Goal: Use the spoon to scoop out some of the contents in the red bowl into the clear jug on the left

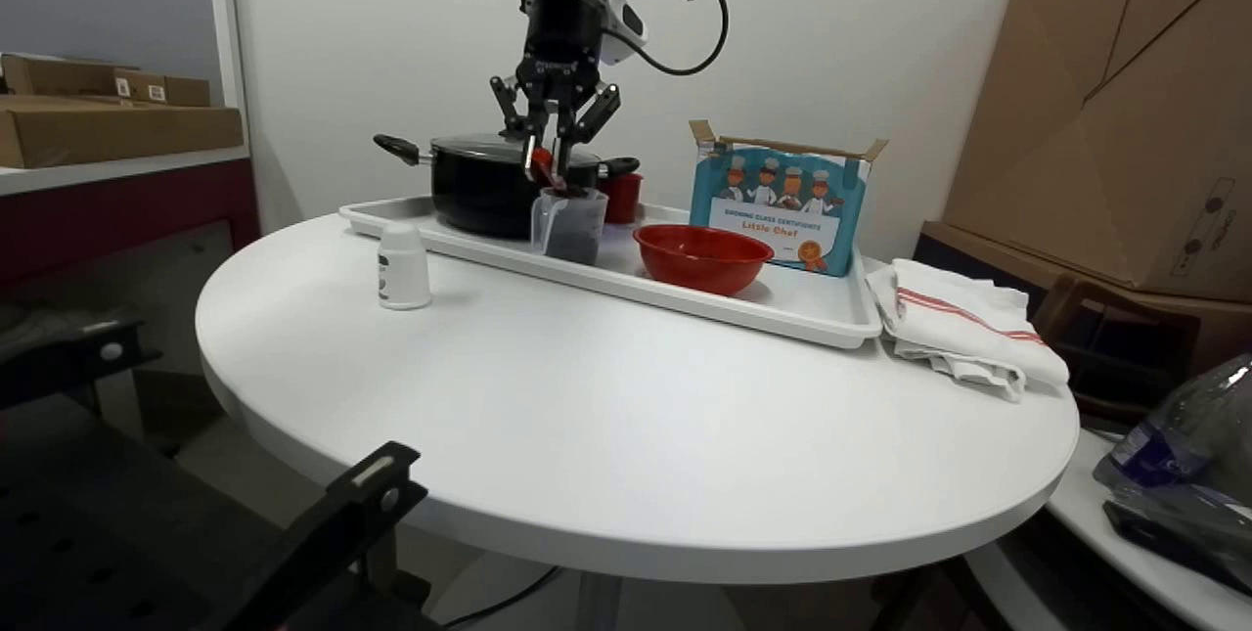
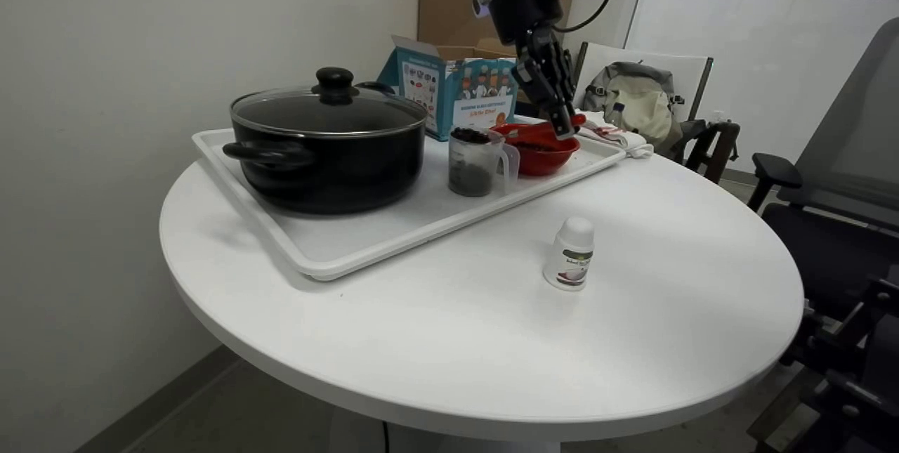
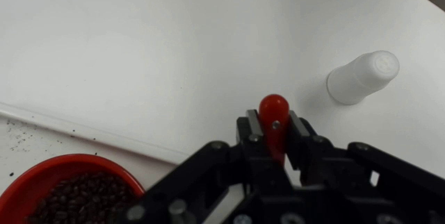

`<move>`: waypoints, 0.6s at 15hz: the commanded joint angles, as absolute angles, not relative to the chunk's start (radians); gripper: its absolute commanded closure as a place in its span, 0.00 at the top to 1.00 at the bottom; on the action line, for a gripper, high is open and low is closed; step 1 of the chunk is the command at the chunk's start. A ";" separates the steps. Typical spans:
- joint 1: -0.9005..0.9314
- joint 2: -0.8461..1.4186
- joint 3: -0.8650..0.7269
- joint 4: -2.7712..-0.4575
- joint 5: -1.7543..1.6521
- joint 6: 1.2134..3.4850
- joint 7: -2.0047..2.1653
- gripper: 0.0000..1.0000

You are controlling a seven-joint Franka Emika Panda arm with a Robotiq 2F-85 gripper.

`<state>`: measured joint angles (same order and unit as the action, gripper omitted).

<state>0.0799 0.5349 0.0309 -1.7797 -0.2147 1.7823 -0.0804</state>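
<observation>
My gripper [image 1: 545,167] is shut on the red handle of the spoon [image 3: 274,107]; its fingers [image 2: 564,128] press both sides of it. The handle end [image 2: 579,120] shows beside the fingers in an exterior view. The shaft slopes toward the clear jug [image 2: 472,166], where a heap of dark beans [image 2: 470,135] shows at the rim, seemingly on the spoon head. The jug [image 1: 579,225] stands upright on the tray, its lower part looking dark grey. The red bowl [image 1: 702,259] stands beside the jug, holding dark beans in the wrist view [image 3: 87,198]. The jug is hidden in the wrist view.
A black lidded pot [image 2: 326,165] stands close to the jug on the white tray [image 2: 365,263]. A red cup [image 1: 623,197] is behind the jug. A blue box [image 1: 782,205] stands behind the bowl. A white bottle [image 2: 570,256] and a folded towel [image 1: 963,318] are on the table.
</observation>
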 commanded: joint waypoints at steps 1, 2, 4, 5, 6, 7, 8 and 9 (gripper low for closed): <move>0.105 0.536 0.024 -1.767 -0.255 1.755 -0.036 0.10; 0.109 0.536 0.022 -1.766 -0.264 1.753 -0.025 0.10; 0.116 0.537 0.017 -1.764 -0.288 1.748 -0.002 0.10; 0.118 0.538 0.014 -1.763 -0.300 1.745 0.010 0.10; 0.119 0.538 0.012 -1.761 -0.311 1.741 0.022 0.10; 0.120 0.539 0.009 -1.759 -0.323 1.736 0.032 0.10; 0.120 0.540 0.007 -1.757 -0.332 1.729 0.042 0.10; 0.122 0.540 0.005 -1.754 -0.343 1.721 0.052 0.10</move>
